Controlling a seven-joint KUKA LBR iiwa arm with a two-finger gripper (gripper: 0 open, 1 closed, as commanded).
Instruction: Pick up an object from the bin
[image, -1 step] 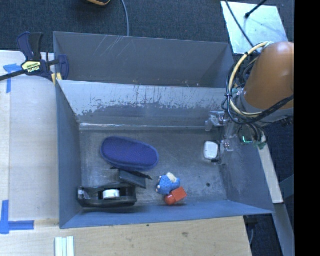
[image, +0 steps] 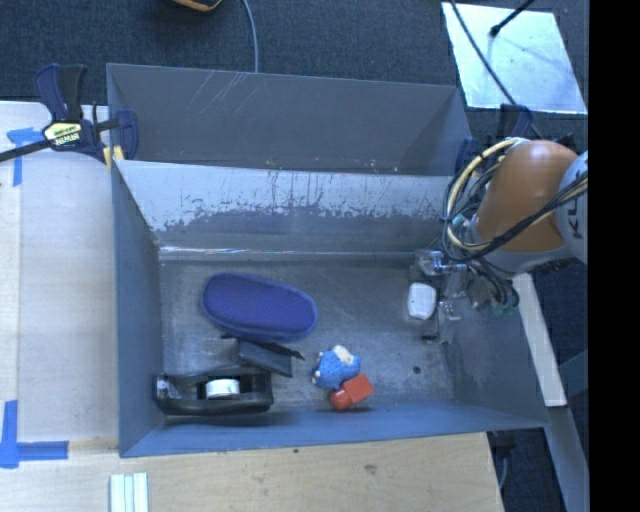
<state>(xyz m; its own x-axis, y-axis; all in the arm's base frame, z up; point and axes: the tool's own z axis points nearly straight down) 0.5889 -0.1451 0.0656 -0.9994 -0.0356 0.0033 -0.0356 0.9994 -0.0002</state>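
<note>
At the right end of the bin (image: 300, 215) floor, a small white lump (image: 420, 300) sits just beside the gripper (image: 438, 315), close under the back wall. Whether it is touching the gripper, gripped by it or lying loose cannot be told. Whether the gripper is released or clenched cannot be told either.

Handling assessment: the lump appears compact and rounded, so it is judged light and probably stiff. A smooth skin could slip. The recommended hold is across its narrower width at mid-height, squarely, so that it does not squirt sideways.

Nearest alternative: a small toy (image: 342, 378) of blue, white and red parts lies near the front wall, well apart from the gripper. It is judged light and irregular, and is best taken across its middle.

Further left lie a blue oval case (image: 260, 306), a black wedge-shaped piece (image: 266, 355) just in front of it, and a black tape dispenser (image: 213, 391) with a white roll in the front left corner. The case looks bulky and too wide for a grip across it. The dispenser is judged the heaviest item.
</note>
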